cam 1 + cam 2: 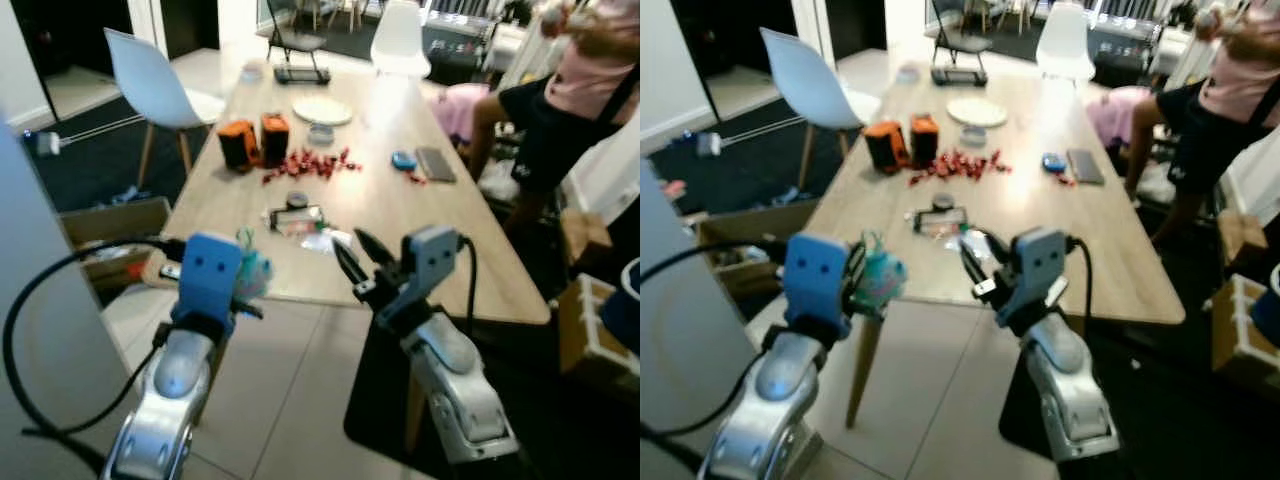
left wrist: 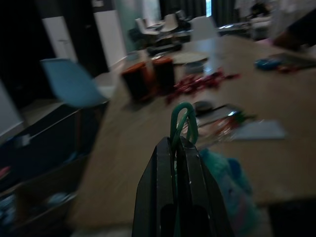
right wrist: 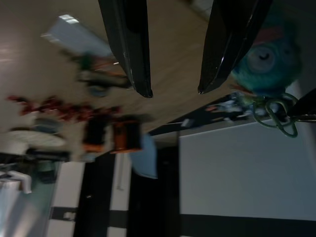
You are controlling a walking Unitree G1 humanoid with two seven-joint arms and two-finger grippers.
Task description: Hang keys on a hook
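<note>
— Where are the keys?
— The left gripper [image 2: 178, 148] has its fingers clamped on the green loop [image 2: 183, 118] of the keys [image 1: 876, 278], whose teal plush charm hangs just beside the fingers, short of the wooden table [image 1: 380, 215].
— And the other claw?
— The right gripper [image 1: 355, 262] stands with fingers parted, holding nothing, near the table's front edge.
— What's around?
— Two orange containers [image 1: 254, 141], red scattered bits [image 1: 308, 164], a plate [image 1: 322, 109], white chairs [image 1: 150, 88], and a person [image 1: 575, 95] at the table's far right.
</note>
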